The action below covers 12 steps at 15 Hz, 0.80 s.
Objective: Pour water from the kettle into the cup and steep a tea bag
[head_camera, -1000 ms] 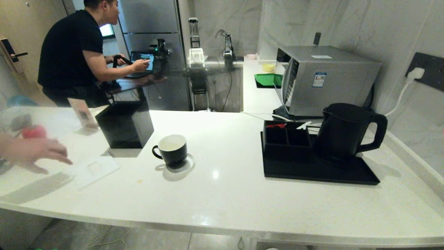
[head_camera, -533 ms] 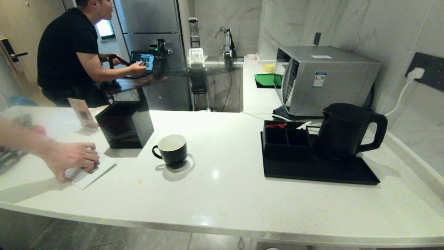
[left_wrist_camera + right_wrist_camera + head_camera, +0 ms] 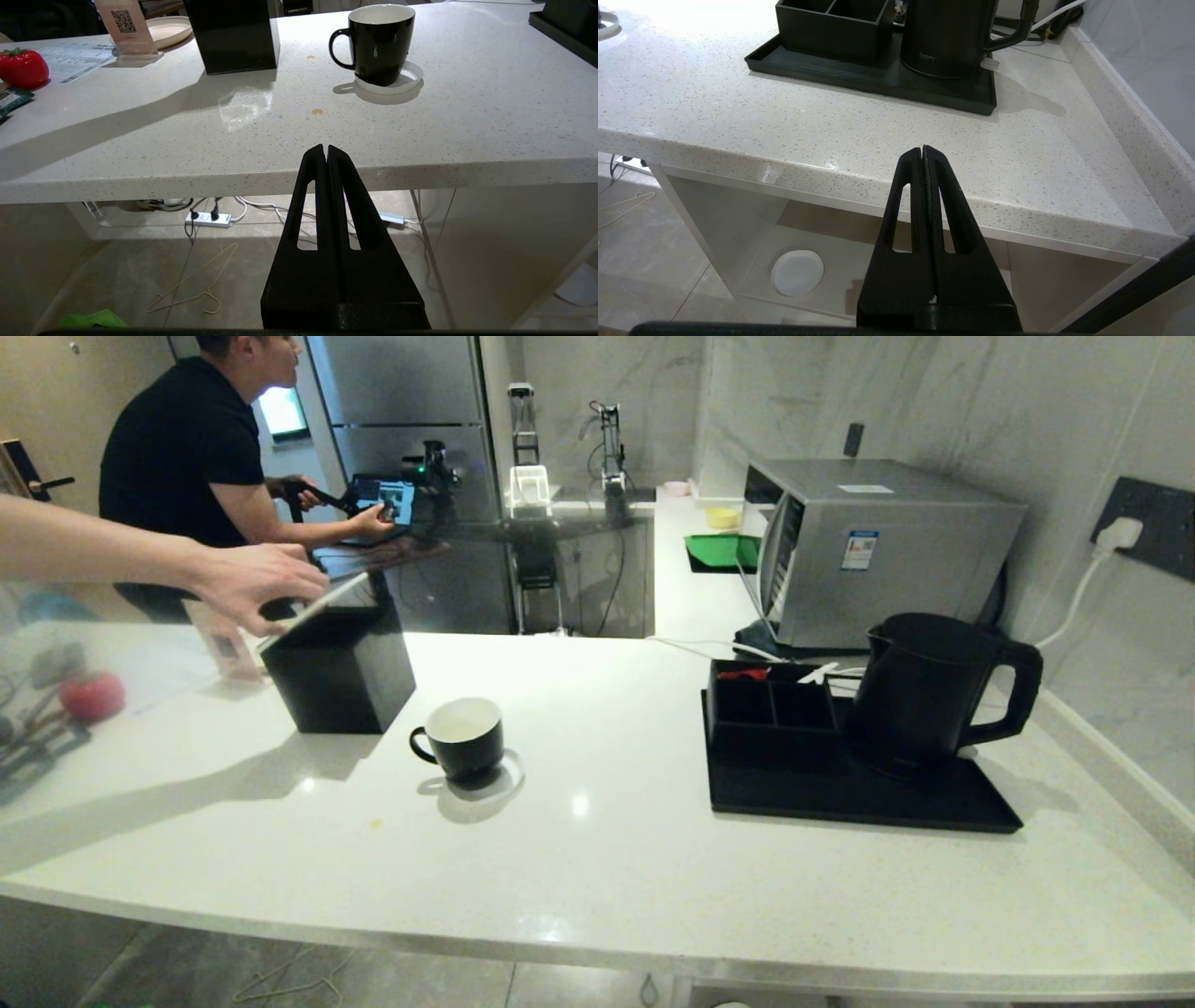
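One kettle (image 3: 920, 695) stands on one black tray (image 3: 859, 803) at the desk's (image 3: 607, 859) right, beside one divided box (image 3: 770, 705). One cup (image 3: 462, 737) sits on a saucer (image 3: 499, 784) mid-desk, near one black cube (image 3: 338, 663). Two end effectors, left (image 3: 325, 151) and right (image 3: 923, 154), are pressed together, empty, in front of the desk's edge. One hand (image 3: 252, 581) reaches over the cube.

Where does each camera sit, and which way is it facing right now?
Head: high, facing down over the counter; cup left, kettle right; no arm shows.
Left wrist: above and in front of the counter's edge, facing the cup; shut left gripper.
Right wrist: likewise, facing the kettle; shut right gripper.
Shared: head and left wrist, cup; head and right, kettle.
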{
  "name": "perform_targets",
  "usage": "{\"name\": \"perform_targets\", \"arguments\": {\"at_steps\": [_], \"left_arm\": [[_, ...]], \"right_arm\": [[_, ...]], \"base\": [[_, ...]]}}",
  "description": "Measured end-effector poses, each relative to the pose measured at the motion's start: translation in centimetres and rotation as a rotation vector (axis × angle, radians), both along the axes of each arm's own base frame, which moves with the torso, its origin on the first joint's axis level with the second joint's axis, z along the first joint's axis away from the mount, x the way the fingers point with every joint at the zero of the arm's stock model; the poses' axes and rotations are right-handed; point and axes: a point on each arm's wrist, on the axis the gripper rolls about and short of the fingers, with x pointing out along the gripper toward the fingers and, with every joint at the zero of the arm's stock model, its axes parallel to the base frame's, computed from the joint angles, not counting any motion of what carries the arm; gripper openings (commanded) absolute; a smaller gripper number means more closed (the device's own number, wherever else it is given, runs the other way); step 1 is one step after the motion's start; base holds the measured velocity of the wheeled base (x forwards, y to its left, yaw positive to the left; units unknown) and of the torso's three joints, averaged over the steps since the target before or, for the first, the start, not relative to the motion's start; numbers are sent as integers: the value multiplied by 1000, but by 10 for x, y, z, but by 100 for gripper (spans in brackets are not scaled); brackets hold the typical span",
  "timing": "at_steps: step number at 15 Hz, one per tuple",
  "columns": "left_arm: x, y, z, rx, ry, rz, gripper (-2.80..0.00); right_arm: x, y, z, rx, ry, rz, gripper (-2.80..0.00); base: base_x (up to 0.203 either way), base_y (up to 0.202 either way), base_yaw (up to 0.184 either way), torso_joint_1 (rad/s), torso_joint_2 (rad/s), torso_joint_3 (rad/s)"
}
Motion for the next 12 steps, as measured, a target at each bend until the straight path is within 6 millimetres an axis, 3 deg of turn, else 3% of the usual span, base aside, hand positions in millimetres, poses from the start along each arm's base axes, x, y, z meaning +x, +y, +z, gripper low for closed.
{"name": "perform_targets", "arguments": {"at_steps": [12], "left_arm": [[0, 0, 0, 0, 0, 0, -280]], "right_arm": [[0, 0, 0, 0, 0, 0, -280]], "base": [[0, 0, 0, 0, 0, 0]]}}
